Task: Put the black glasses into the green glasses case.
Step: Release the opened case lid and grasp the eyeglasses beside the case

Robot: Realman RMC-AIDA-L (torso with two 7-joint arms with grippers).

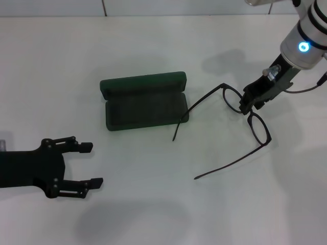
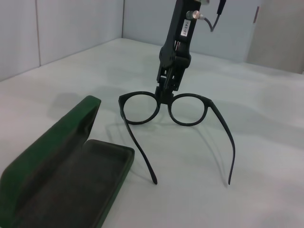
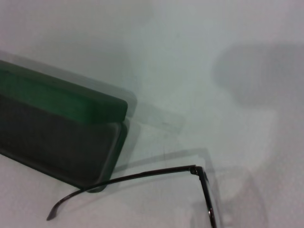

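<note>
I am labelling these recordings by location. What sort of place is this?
Probably a robot test bench in a lab: a bare white table, plain grey partition walls behind it, and only the green glasses case and black glasses set out.

Black glasses [image 1: 244, 118] right of the open green glasses case [image 1: 144, 102], 1 temple arm over its right end.

White table [image 1: 153, 214] bearing open green glasses case [image 1: 145, 109], black glasses [image 1: 240, 122]

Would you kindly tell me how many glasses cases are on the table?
1: the dark green hinged hard case lies open on the white table, left of the thin black-framed glasses.
</note>
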